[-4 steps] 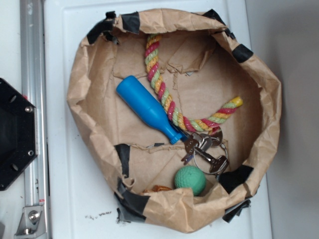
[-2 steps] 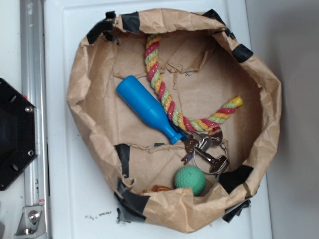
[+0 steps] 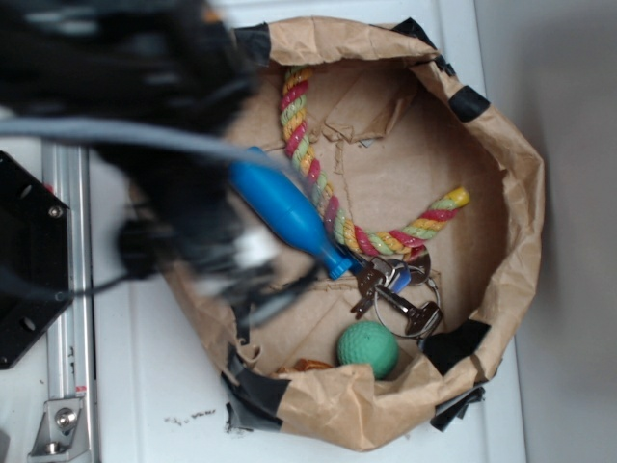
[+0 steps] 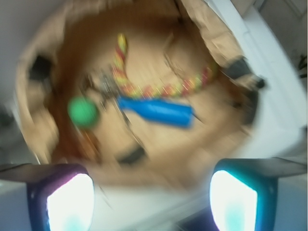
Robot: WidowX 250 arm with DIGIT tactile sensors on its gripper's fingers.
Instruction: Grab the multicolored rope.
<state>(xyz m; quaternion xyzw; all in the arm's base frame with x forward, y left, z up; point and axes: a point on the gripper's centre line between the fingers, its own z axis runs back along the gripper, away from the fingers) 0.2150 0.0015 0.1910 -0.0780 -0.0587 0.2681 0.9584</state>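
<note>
Setup was a white table top [image 3: 145, 386] with a crumpled brown paper bag [image 3: 511, 193] sitting on it, rim rolled down and patched with black tape [image 3: 253, 391] at several spots. Grey surface ran along the right edge of the exterior view; a metal rail [image 3: 72, 289] and a black plate [image 3: 29, 260] sat at the left. A few dark specks lay on the white top near the bag's lower edge. The multicolored rope [image 3: 323, 198] lay on the bag floor, bent in a curve from the top rim down and then right to a yellow-tipped end, nothing holding it. A blue bottle [image 3: 284, 212] lay just left of the rope, its neck close to the rope's bend; can't tell if they touched. A bunch of keys [image 3: 400, 289] sat just below the bend, and a green ball [image 3: 367, 347] sat just below the keys. Something orange-brown peeked out left of the ball, too hidden to name. The arm [image 3: 164, 145] was a motion-blurred dark mass with a grey cable [image 3: 116, 135] over the upper left, covering the bag's left rim. In the wrist view the gripper [image 4: 151, 195] was above the bag rim, well apart from the rope, jaws spread wide with nothing between them. That view was heavily blurred.
</note>
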